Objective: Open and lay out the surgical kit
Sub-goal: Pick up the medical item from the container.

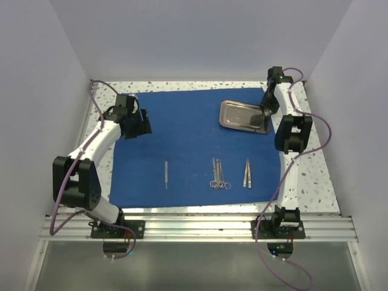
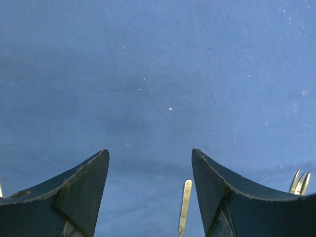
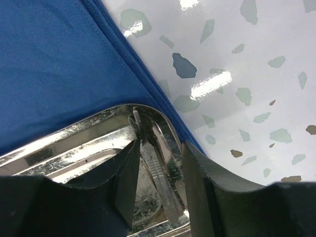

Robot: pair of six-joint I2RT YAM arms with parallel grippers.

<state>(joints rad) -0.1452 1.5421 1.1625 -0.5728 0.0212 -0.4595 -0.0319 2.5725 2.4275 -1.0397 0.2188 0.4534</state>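
Closest to the lens, in the right wrist view, the black fingers [image 3: 123,182] of the right end effector [image 3: 160,145] stand apart inside the steel tray [image 3: 74,143]. They straddle a slim ridged instrument [image 3: 158,173] that looks like a pair of tweezers. The gap between them is wider than the instrument, so we read the jaws as released, not gripping. Only this view shows that instrument. From overhead, the tray sits at about 1 o'clock on the blue cloth wrap [image 1: 182,139] and reads as bare shiny metal, with the end effector at its 3 o'clock end.

The left wrist view shows us the left end effector [image 2: 149,153] released too, over plain cloth with nothing between its fingers. Toward 6 o'clock in that frame we catch the rounded end of a flat single tool [image 2: 185,207]. At 4 o'clock are pointed tips [image 2: 299,182] that we cannot identify.

The overhead view sorts out the row along the cloth's 6 o'clock edge. First comes the single tool, then the ring-handled scissors and forceps [image 1: 219,174] lying close together, then the tweezers [image 1: 247,173] just apart. The wrap lies open and flat on a white speckled desk [image 1: 312,176]. Pale walls [image 1: 194,36] close three sides, and an aluminium rail [image 1: 194,225] carries both arm bases.
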